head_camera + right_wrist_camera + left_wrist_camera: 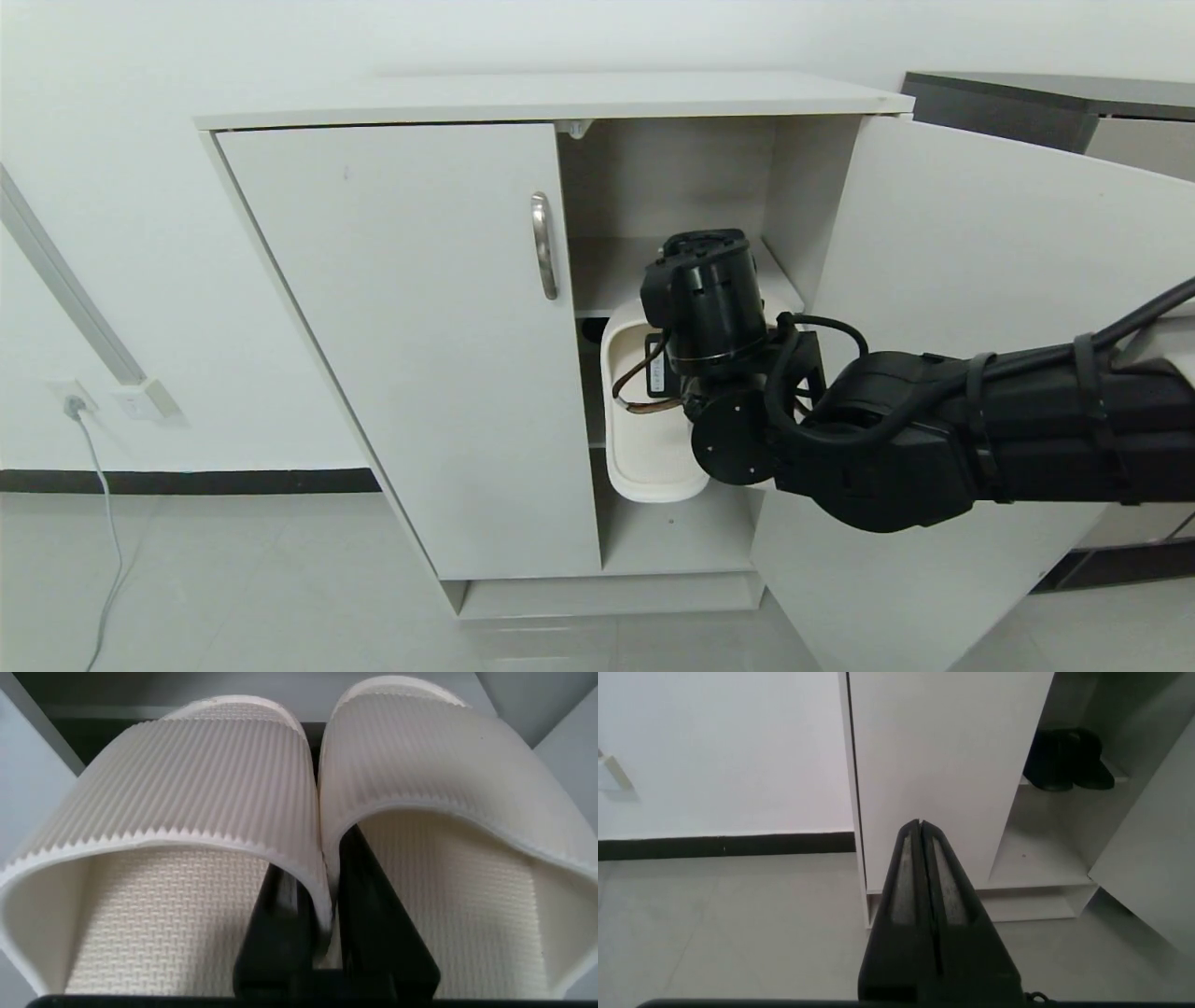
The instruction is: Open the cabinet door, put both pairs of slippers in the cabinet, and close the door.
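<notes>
The white slippers (308, 812) are carried as one pair. Your right claw (325, 933) has a finger (280, 929) inside each shoe and pinches the two inner side walls together. That lets one grip hold both, with the toes pointing away from the wrist and into the opening.

From the head camera, the pair (644, 448) hangs at the mouth of the cabinet (560, 93). It sits in the open right half, reaching up to the upper shelf's level and off the bottom board. I can't tell whether it touches any shelf edge, because the wrist hides the contact.

The dark slippers (1069, 761) are already inside, side by side on a shelf above the bottom compartment. I judge this to be the second pair going in, with release and closing the door not yet done.

The right door (934, 280) is swung wide and lies close alongside your forearm, which gives the arm a straight way in. The left door (401, 327) is shut, with its handle (542, 245) just beside the opening.

Your left claw (919, 835) has its fingers pressed together with nothing between them. It is low and well apart from the cabinet, above the floor (738, 924), so it stays clear of the reach.

Watch the door edge when you draw back.
</notes>
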